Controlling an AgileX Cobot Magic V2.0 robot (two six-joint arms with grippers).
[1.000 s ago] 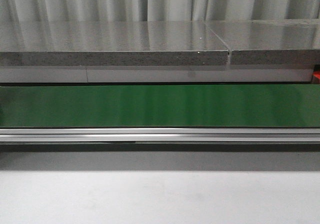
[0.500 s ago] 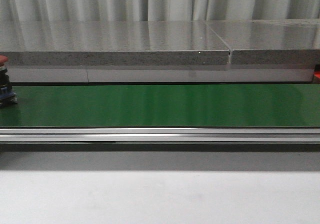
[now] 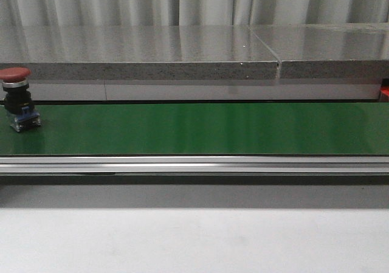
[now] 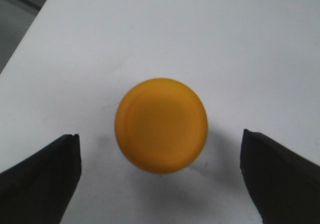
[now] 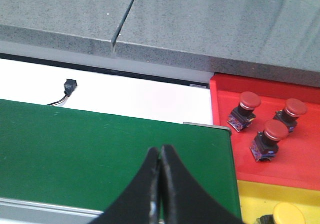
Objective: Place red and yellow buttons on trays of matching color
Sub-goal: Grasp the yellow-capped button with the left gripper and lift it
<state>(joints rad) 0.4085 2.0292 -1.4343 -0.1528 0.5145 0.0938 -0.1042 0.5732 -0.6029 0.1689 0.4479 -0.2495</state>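
A red button (image 3: 16, 96) with a black and blue base stands upright on the green belt (image 3: 200, 128) at its far left in the front view. In the left wrist view a yellow button (image 4: 161, 125) sits on a white surface, centred between the wide-apart fingers of my open left gripper (image 4: 160, 171), touching neither. My right gripper (image 5: 160, 156) is shut on nothing above the belt (image 5: 100, 149). Beside it the red tray (image 5: 295, 159) holds three red buttons (image 5: 270, 136), and the yellow tray (image 5: 250, 199) holds a yellow button (image 5: 287, 215).
A grey stone slab (image 3: 140, 54) runs behind the belt, with a seam (image 3: 278, 63) toward the right. A metal rail (image 3: 194, 163) edges the belt's front. A small black plug with wires (image 5: 70, 87) lies on the white strip behind the belt.
The red button has come into the front view from the left edge and ridden rightward on the belt; at first the belt was bare.
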